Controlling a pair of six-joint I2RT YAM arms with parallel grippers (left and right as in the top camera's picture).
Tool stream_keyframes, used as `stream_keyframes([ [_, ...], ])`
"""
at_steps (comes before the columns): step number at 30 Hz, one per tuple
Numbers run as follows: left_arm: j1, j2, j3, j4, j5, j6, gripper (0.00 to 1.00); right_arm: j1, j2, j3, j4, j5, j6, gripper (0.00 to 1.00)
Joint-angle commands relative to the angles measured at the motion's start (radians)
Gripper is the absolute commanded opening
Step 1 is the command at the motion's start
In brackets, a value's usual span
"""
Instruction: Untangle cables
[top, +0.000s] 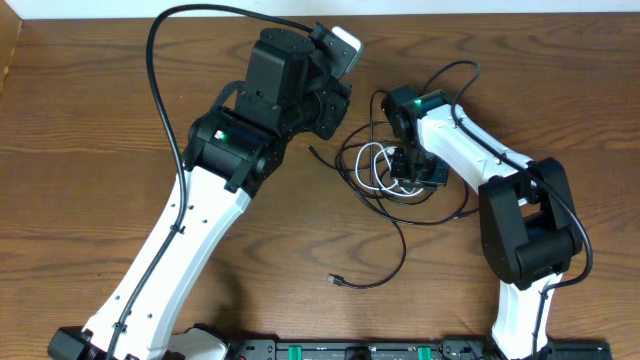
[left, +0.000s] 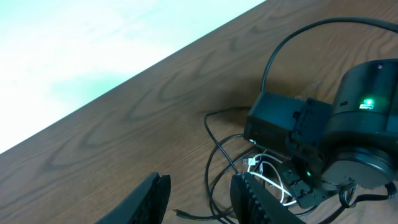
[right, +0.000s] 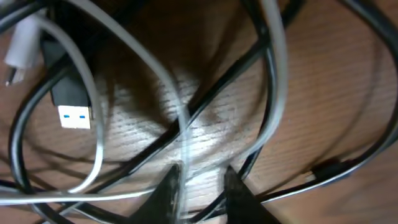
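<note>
A tangle of thin cables lies right of the table's centre: a white cable (top: 368, 166) looped among black cables (top: 402, 236). One black plug end (top: 337, 281) trails toward the front. My right gripper (top: 410, 176) is down in the tangle. In the right wrist view its fingertips (right: 173, 180) stand a narrow gap apart, with the white cable (right: 184, 134) running between them along the left finger and a black cable (right: 211, 93) crossing just ahead. A black USB plug (right: 73, 111) lies to the left. My left gripper (left: 199, 202) hangs open and empty, left of the tangle (left: 264, 171).
The left arm (top: 260, 110) reaches over the table's middle, its thick black supply cable (top: 160, 60) arching at the back. The right arm (top: 520, 215) stands at the right. Bare wood lies to the left and front.
</note>
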Motion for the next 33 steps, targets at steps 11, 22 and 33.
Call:
stream_keyframes([
  [11,0.005,0.009,0.003,0.005,-0.002,0.006,0.37,0.003,0.006,-0.003,0.033,0.000,-0.018,0.01],
  [22,0.005,0.009,0.003,0.005,-0.002,0.006,0.37,0.003,0.006,-0.003,0.037,-0.014,-0.023,0.43],
  [33,0.005,0.009,0.003,0.005,-0.002,0.006,0.37,0.003,0.006,-0.003,0.032,-0.014,-0.022,0.53],
])
